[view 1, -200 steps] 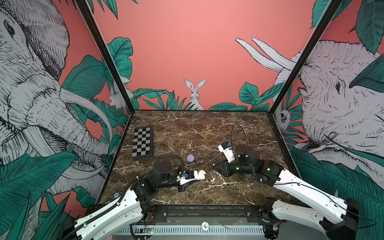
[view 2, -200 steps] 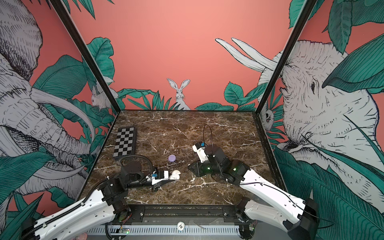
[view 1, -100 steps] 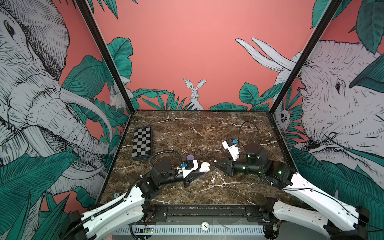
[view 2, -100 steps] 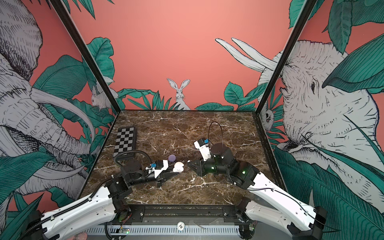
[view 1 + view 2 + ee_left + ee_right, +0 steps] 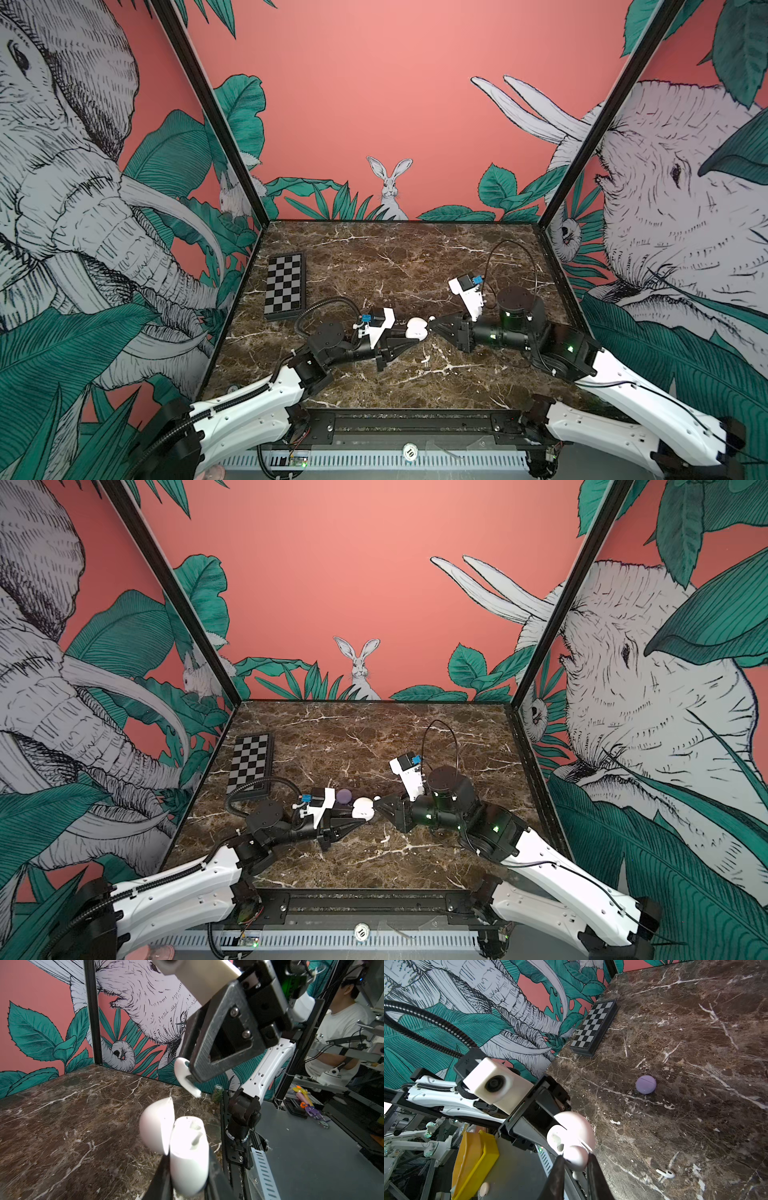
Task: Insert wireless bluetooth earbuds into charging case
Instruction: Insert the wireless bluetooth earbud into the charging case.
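My left gripper (image 5: 188, 1172) is shut on the body of a white charging case (image 5: 189, 1153), held above the table with its lid (image 5: 156, 1126) swung open. Both sockets face up. My right gripper (image 5: 576, 1165) is shut on a white earbud (image 5: 576, 1157), which hangs just above the case's open mouth. In both top views the case (image 5: 417, 328) (image 5: 362, 807) and the earbud (image 5: 431, 319) meet at mid-table between the two gripper tips. Another white earbud (image 5: 665, 1173) lies loose on the marble. A closed lilac case (image 5: 645, 1084) (image 5: 344, 796) sits just behind the left gripper.
A small chessboard (image 5: 284, 291) lies at the far left of the marble table (image 5: 395, 257). Patterned walls close in the left, back and right sides. A yellow bin (image 5: 475, 1159) stands off the table's front edge.
My left gripper has carried the open white case right and farther back toward mid-table. My right gripper has shifted slightly, and the gap between the earbud and the case has closed.
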Available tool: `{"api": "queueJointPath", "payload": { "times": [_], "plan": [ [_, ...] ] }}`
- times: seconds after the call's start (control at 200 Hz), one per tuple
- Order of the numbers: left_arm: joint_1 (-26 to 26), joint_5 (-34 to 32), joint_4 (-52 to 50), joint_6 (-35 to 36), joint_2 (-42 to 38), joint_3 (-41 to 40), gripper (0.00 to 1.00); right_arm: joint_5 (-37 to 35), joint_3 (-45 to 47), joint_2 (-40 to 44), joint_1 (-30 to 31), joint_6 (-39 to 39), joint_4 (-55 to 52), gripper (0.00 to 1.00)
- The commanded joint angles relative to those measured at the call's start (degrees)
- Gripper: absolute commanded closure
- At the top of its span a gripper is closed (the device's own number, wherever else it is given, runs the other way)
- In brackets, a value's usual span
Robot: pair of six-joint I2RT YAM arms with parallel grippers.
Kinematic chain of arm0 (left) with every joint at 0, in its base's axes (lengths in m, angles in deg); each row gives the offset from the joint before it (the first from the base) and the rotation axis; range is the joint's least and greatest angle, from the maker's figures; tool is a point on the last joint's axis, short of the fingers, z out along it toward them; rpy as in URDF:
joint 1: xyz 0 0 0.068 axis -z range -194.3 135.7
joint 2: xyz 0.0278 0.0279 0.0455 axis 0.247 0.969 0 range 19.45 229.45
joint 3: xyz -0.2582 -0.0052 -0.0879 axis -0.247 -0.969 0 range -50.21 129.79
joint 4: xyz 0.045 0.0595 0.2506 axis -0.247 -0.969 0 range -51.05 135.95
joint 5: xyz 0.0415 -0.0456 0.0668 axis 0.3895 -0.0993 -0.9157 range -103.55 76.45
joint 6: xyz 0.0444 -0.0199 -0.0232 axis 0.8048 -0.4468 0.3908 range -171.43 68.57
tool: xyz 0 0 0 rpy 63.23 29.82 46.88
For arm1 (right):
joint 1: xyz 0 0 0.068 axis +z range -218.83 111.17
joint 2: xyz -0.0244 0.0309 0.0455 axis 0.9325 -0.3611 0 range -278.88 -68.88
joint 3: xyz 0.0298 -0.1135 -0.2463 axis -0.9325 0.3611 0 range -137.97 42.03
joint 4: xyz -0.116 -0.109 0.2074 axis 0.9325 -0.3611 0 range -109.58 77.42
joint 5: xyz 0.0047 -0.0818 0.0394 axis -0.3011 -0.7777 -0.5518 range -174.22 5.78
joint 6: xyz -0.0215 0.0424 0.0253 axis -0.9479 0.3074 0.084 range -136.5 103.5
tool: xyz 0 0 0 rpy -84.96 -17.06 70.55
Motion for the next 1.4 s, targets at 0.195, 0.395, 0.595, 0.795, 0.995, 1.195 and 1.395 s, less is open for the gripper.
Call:
{"api": "queueJointPath", "payload": {
  "times": [0.195,0.395,0.595,0.795,0.995,1.195,1.395],
  "plan": [
    [0.20,3.99,10.24,-9.10,2.90,-1.14,1.00,-2.60,-0.24,0.21,1.82,-1.26,5.57,0.82],
    [0.20,2.91,12.27,-8.79,2.84,-1.58,1.00,-3.86,0.04,-0.36,3.83,-1.69,6.68,0.82],
    [0.20,1.15,16.00,-7.83,3.51,-2.93,1.00,-5.68,0.44,-0.32,5.50,-2.33,7.03,0.82],
    [0.20,0.82,18.25,-6.38,3.84,-3.79,1.00,-6.57,1.24,-0.52,6.53,-2.47,7.94,0.83],
    [0.20,1.20,21.55,-6.03,5.13,-4.45,1.00,-8.51,1.76,-0.38,7.52,-3.12,7.97,0.83],
    [0.20,1.27,22.22,-4.78,5.62,-5.07,1.00,-9.29,2.14,-0.37,8.48,-3.20,9.00,0.84],
    [0.20,0.48,22.14,-4.52,4.82,-4.96,1.00,-10.44,2.91,-0.50,9.74,-3.36,9.09,0.84]
  ]
}}
